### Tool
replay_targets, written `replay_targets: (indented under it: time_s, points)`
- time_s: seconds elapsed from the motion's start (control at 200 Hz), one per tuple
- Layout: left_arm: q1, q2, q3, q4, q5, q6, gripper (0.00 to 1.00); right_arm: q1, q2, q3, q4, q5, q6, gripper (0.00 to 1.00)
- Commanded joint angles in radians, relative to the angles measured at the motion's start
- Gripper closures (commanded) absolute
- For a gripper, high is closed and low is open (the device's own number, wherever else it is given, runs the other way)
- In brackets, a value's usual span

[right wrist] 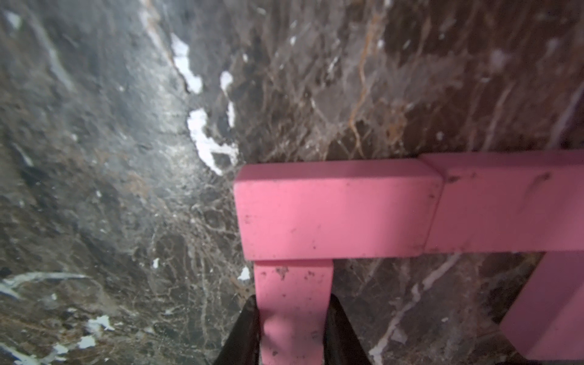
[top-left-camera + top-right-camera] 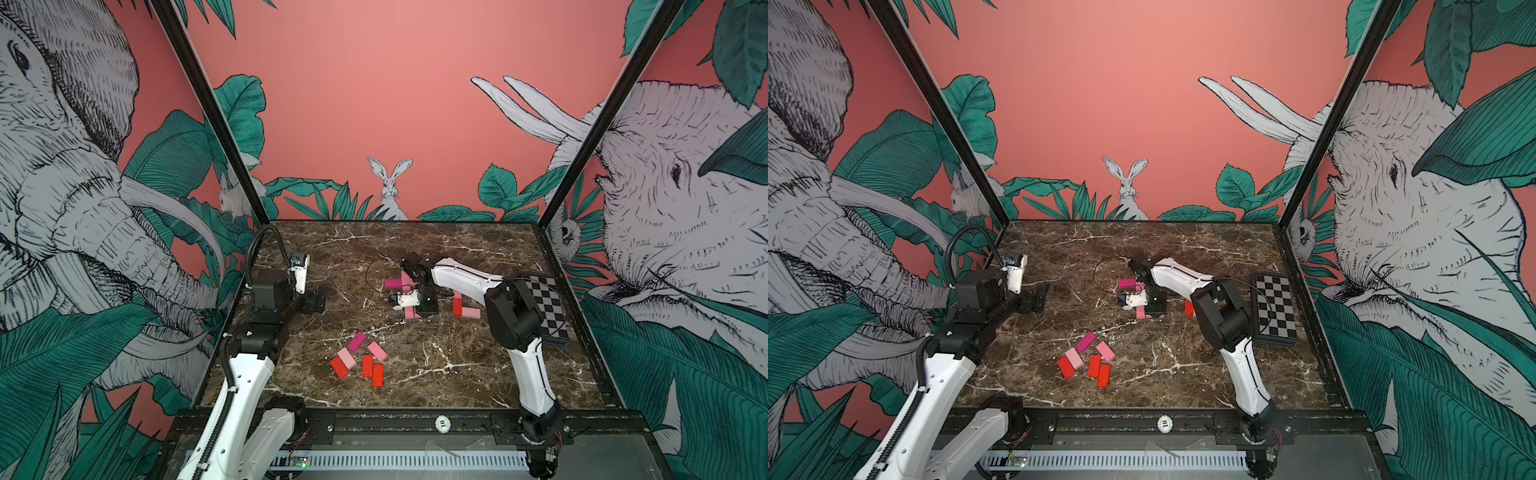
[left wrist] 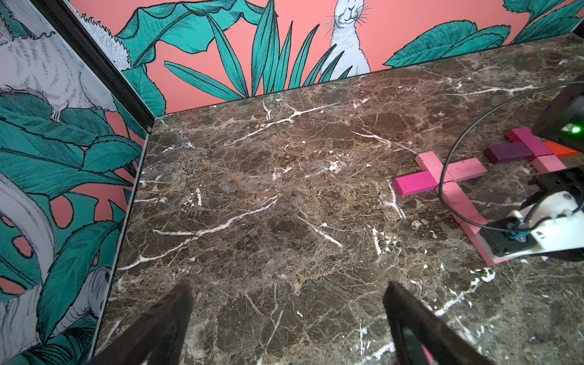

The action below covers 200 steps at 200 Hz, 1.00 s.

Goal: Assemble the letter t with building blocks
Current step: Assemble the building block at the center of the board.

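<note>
1. A pink block (image 1: 294, 284) is clamped between the closed right gripper (image 1: 294, 319) jaws, its end butted against the stem's last block (image 1: 335, 208).
2. A pink-and-magenta cross (image 3: 434, 172) is already laid mid-table, so the letter is judged nearly finished.
3. The left gripper (image 3: 289, 303) is held wide open and empty over the marble table (image 3: 252, 189).
4. Six loose blocks (image 2: 367, 365) are left unused near the front.

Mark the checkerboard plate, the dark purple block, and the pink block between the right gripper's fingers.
checkerboard plate (image 2: 1277, 305): in a top view, centre of patterned face.
dark purple block (image 3: 510, 151): left wrist view, middle of top face.
held pink block (image 1: 294, 309): right wrist view, middle of visible face.
</note>
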Motion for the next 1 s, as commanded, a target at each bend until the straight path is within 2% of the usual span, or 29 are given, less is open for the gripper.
replay_targets:
  time_s: [0.0, 0.615, 0.685, 0.775, 0.995]
  points:
    - [0.006, -0.018, -0.011, 0.014, -0.009, 0.003, 0.03, 0.019, 0.039, 0.007, -0.033, -0.041, 0.010, 0.92]
    - [0.007, -0.017, -0.013, 0.014, -0.008, 0.003, 0.03, 0.026, 0.040, -0.003, -0.020, -0.018, -0.009, 0.90]
    - [0.008, -0.016, -0.012, 0.014, -0.009, 0.003, 0.03, 0.026, 0.041, -0.002, -0.019, -0.010, -0.010, 0.86]
    - [0.007, -0.017, -0.012, 0.014, -0.009, 0.003, 0.03, 0.025, 0.044, -0.003, -0.029, -0.011, -0.013, 0.63]
    - [0.007, -0.016, -0.012, 0.014, -0.008, 0.003, 0.03, 0.025, 0.041, -0.001, -0.030, -0.014, -0.017, 0.55]
